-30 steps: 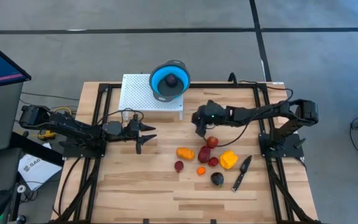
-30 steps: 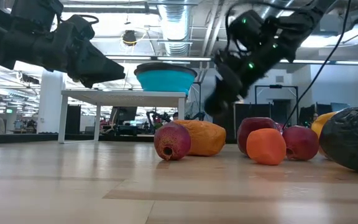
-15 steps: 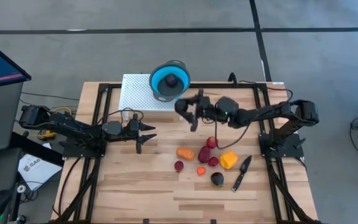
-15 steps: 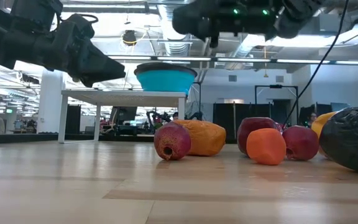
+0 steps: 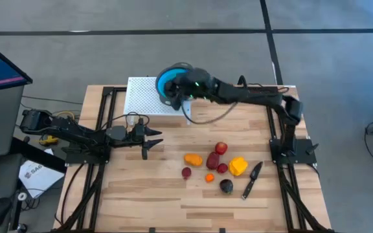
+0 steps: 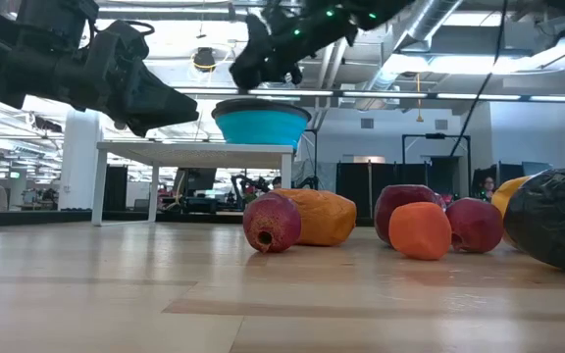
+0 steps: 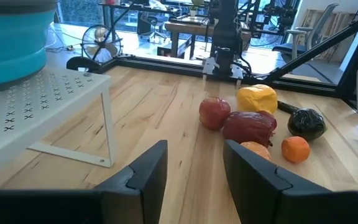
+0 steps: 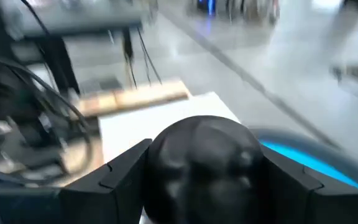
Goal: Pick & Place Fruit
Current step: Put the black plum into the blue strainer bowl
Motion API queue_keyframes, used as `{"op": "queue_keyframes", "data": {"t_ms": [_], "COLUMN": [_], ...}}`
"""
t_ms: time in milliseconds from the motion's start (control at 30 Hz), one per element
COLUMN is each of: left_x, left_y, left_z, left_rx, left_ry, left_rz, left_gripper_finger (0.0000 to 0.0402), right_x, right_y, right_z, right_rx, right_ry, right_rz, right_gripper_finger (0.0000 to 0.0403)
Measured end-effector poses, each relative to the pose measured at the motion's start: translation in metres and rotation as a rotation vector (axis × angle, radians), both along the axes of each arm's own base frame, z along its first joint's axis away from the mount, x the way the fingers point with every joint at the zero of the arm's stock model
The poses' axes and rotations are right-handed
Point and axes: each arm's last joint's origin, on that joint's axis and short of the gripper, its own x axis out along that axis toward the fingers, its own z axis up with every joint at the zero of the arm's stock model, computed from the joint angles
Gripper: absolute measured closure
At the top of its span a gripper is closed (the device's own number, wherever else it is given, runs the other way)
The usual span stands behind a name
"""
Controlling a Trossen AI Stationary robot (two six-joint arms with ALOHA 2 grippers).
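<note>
I had the right gripper (image 5: 181, 90) up over the blue bowl (image 5: 168, 83), which sat on the white perforated stand (image 5: 144, 97) at the back of the table (image 5: 141, 188), w/ the arm stretched across from the right side. In the right wrist view a dark rounded fruit piece (image 8: 205, 163) sat between the two fingers (image 8: 128, 169), clamped on both sides as far as I could tell, though that view was smeared; the bowl's blue rim (image 8: 309, 163) showed just beyond it. The low view put that gripper (image 6: 263, 54) above the bowl (image 6: 261, 125), not touching it. I couldn't see into the bowl from the high view b/c the gripper covered its middle, so what it held I couldn't tell. The rest of the fruit (image 5: 214, 165) lay in a loose cluster on the table's right-centre, well apart from the right gripper: an orange piece (image 5: 193, 158), red ones (image 5: 221, 148), a small orange one (image 5: 209, 177), the yellow one (image 5: 237, 166) and a dark one (image 5: 226, 186), w/ the black-handled knife (image 5: 251, 180) just beside the yellow. The left gripper (image 5: 149, 140) waited well above the table's left-centre, fingers (image 7: 146, 171) apart w/ nothing between them, fruit (image 7: 253, 121) near ahead of it in its wrist view.
</note>
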Motion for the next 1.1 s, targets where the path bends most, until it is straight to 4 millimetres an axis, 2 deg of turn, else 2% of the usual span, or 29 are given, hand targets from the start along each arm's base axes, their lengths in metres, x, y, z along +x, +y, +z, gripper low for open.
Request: {"op": "queue_keyframes", "data": {"t_ms": [167, 333, 500, 633, 800, 1100], "left_x": [0.0, 0.0, 0.0, 0.0, 0.0, 0.0], "left_y": [0.0, 0.0, 0.0, 0.0, 0.0, 0.0], "left_z": [0.0, 0.0, 0.0, 0.0, 0.0, 0.0], "left_rx": [0.0, 0.0, 0.0, -0.001, -0.001, 0.0], "left_ry": [0.0, 0.0, 0.001, 0.001, 0.001, 0.001], "left_rz": [0.0, -0.001, -0.001, -0.005, -0.005, -0.004], "left_gripper_finger": [0.0253, 0.0253, 0.0253, 0.0253, 0.0253, 0.0253], "right_x": [0.001, -0.003, 0.0, 0.001, 0.001, 0.0], "right_y": [-0.031, -0.054, -0.068, -0.071, -0.07, -0.073], "right_z": [0.012, 0.005, -0.008, -0.016, -0.017, -0.016], "right_rx": [0.095, 0.186, 0.224, 0.236, 0.24, 0.229], "right_ry": [0.247, 0.446, 0.517, 0.549, 0.558, 0.56], "right_rz": [-0.06, -0.106, -0.126, -0.129, -0.128, -0.126], "right_gripper_finger": [0.0168, 0.0168, 0.0168, 0.0168, 0.0165, 0.0125]}}
